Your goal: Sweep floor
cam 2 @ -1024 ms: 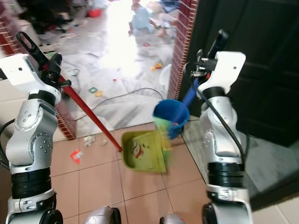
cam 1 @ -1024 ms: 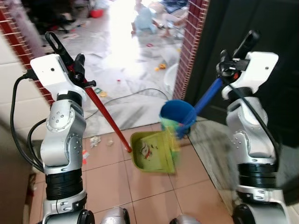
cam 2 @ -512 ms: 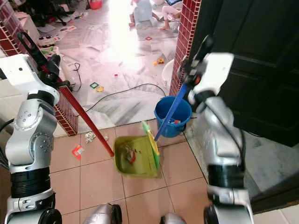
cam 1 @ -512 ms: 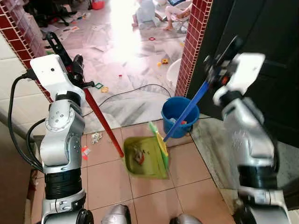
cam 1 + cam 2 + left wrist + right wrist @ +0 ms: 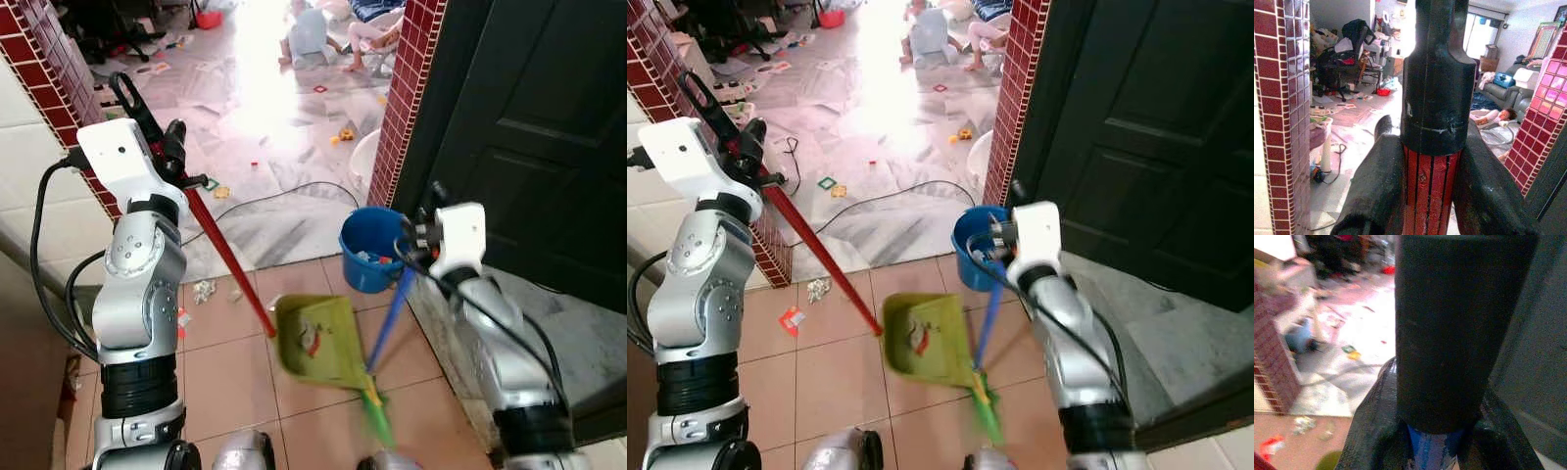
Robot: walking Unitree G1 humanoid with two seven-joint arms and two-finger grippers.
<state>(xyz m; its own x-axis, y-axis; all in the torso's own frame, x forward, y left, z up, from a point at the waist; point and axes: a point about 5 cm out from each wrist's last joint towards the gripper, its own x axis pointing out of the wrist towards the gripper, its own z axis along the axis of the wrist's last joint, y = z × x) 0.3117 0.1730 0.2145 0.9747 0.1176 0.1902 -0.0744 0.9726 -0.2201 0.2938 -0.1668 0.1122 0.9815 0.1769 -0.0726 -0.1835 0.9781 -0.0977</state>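
On the terracotta tiled floor at a doorway, beside a dark panelled door and a red brick-tiled pillar, the sweeping job is seen partly done. One green plastic dustpan lies on the tiles between the two arms, with a few scraps already gathered in it. One round blue plastic bucket stands just behind it at the foot of the pillar, with some litter inside.

Two long handles are counted. The red ribbed dustpan handle is grasped by the left pincer, whose black fingers are clenched around it, and its lower end is seen joined to the dustpan's near-left edge. The blue stick is grasped by the right pincer, clenched likewise, and it runs down to the dustpan's right rim, ending in a blurred green tip.

Left to be swept, by the look of it: one crumpled pale scrap and one small red scrap on the tiles near the left arm, plus scattered bits on the marble floor beyond. The pan is judged not yet emptied into the bucket.
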